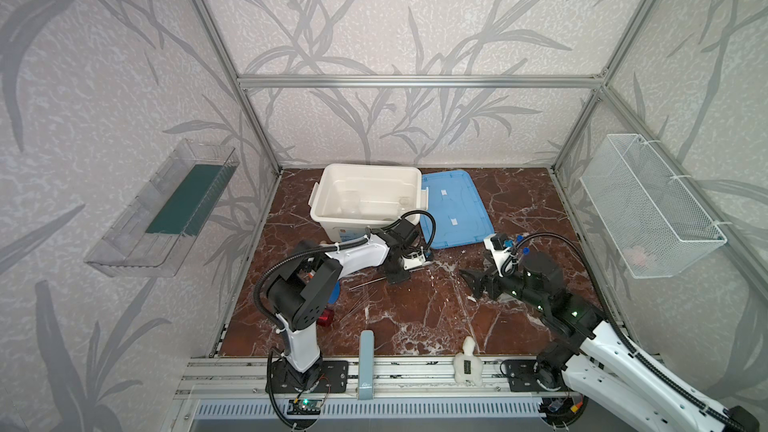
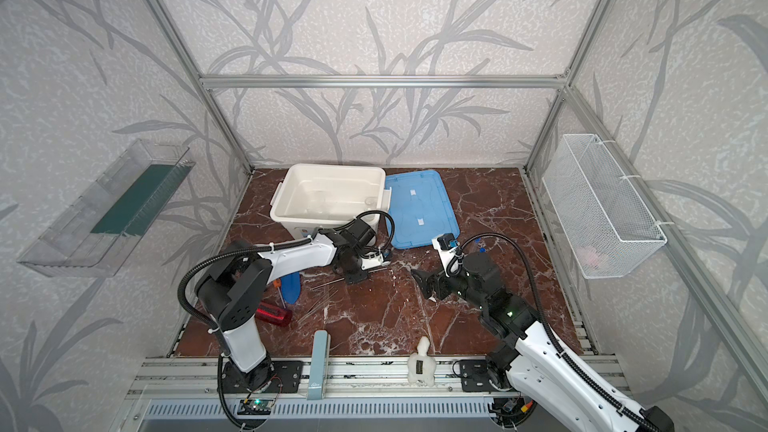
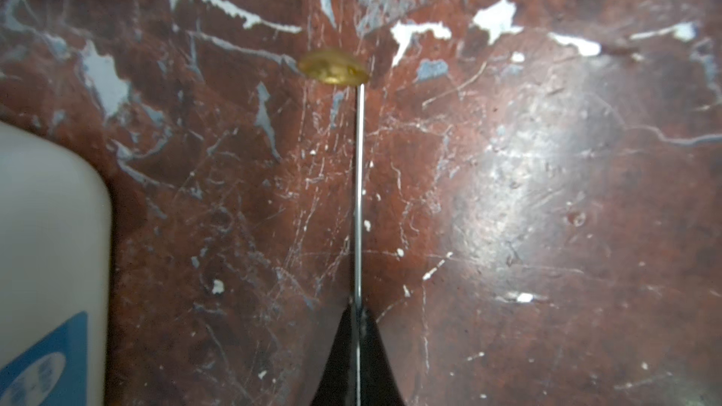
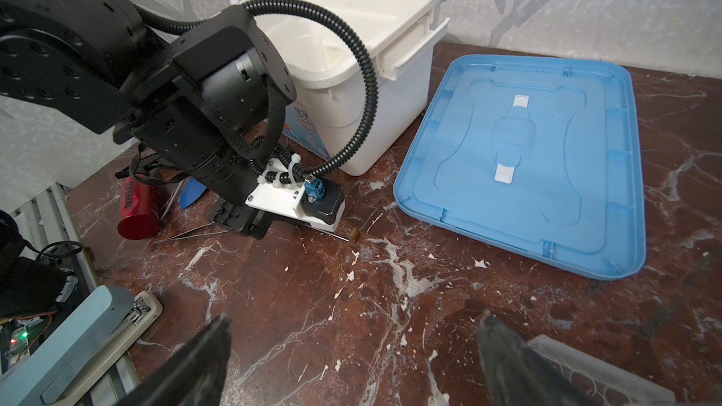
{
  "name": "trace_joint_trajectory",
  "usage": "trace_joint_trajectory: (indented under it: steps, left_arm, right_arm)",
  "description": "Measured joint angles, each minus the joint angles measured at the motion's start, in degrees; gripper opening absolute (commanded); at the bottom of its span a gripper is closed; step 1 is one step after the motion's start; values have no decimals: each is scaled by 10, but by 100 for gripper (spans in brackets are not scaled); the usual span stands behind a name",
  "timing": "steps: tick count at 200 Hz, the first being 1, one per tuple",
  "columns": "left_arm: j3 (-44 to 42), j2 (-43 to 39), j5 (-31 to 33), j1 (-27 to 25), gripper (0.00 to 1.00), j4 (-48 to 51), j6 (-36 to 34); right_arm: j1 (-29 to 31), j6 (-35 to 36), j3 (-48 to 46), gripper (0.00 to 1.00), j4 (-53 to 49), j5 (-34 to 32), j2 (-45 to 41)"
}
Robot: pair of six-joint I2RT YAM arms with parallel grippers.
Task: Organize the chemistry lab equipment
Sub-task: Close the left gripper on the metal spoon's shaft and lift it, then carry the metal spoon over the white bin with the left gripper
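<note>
Pinching a thin rod (image 3: 358,189), the left tool (image 3: 357,304) is clenched tight on it, low on the bench (image 1: 415,317). The rod lies flat and sticks straight out past the tool's tips, and its far end stops just by a small brown bit (image 3: 334,66). In both top views the rod runs sideways, along the front of the white bin (image 1: 374,180), and the bin sits just behind the left tool. So I think the left arm, which is much nearer the bin, should lift the rod up and over the rim. More rods (image 2: 318,308) lie close by on the bench. The right tool (image 4: 355,316) hangs wide open, holding nothing, well off to the side.
</note>
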State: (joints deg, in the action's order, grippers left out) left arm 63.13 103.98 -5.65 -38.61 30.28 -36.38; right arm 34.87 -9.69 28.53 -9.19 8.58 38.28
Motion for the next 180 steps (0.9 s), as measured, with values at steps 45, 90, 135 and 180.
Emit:
trace_joint_trajectory:
  steps: [45,90,135,180]
  left_arm:
    - [-15,-20,-6,0,0,-11,4]
    - [-21,-89,-23,0,0,-15,-1]
    - [-22,-151,-47,0,0,8,-37]
    - [-20,-231,-37,4,0,57,-73]
  right_arm:
    - [0,0,-1,97,0,-8,-5]
    - [0,-2,-2,97,1,-13,-2]
    - [0,-13,-2,96,14,-17,7]
    - [0,-15,-2,96,17,-21,7]
